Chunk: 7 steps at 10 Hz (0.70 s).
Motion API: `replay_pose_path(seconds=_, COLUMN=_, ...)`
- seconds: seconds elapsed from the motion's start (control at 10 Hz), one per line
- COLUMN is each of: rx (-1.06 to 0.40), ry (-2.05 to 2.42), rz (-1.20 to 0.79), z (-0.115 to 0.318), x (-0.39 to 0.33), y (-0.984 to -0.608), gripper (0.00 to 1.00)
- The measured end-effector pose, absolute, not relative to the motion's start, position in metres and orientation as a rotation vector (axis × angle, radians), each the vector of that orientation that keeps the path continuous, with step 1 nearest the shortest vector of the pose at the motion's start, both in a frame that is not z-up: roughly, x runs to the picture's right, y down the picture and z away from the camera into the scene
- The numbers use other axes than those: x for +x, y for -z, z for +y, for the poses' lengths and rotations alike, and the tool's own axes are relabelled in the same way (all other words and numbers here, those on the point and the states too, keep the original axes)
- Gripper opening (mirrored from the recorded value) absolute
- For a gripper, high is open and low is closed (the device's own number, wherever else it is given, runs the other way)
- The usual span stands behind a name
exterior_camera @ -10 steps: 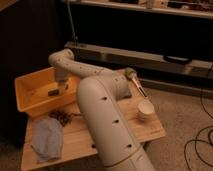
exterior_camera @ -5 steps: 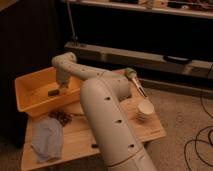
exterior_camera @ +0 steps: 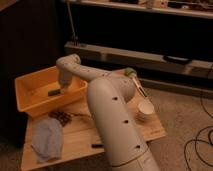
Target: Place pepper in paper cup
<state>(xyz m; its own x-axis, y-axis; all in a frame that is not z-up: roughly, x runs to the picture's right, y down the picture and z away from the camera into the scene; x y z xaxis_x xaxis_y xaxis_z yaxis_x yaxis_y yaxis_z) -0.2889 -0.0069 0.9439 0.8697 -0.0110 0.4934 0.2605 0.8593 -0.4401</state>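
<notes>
Single white arm (exterior_camera: 112,120) rises from the lower middle of the view, bends at an elbow and reaches left over the wooden desk (exterior_camera: 82,134).

End effector (exterior_camera: 64,84): down inside the yellow bin (exterior_camera: 42,106) at the desk's back left corner, pointing at the bin floor. Fingers spread; nothing seen between them.

Pepper (exterior_camera: 54,92): small dark green piece lying flat on the bin floor, just to the viewer's left of the end effector. Cannot tell whether the two touch.

Paper cup (exterior_camera: 145,111): upright, off-white, rim up, near the desk's right edge. It is well apart from the bin, with the arm's thick link between them.

Other items on the desk:
- blue-grey cloth (exterior_camera: 48,137), crumpled, front left corner
- dark speckled cluster (exterior_camera: 62,117) just in front of the bin
- short dark stick-like thing (exterior_camera: 97,145) near the front edge, beside the arm
- green-headed brush (exterior_camera: 131,73) at the back right, behind the cup, with its handle running towards the cup

Lettering: too dim to tell whether the cup, bin or arm carries any print.

Behind the desk: dark low shelf (exterior_camera: 150,56). Cables (exterior_camera: 200,142) on the floor at right.
</notes>
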Motion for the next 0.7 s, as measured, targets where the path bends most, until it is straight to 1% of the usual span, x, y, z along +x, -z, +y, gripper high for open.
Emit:
replay_pose_path(seconds=0.3, rx=-0.544, ry=0.161, rz=-0.609, z=-0.0116, x=-0.2846, y=-0.9435, gripper=0.65)
replay_pose_path(seconds=0.7, rx=-0.598, ry=0.180, rz=-0.659, z=-0.0113, x=-0.2889, y=-0.9433, gripper=0.65)
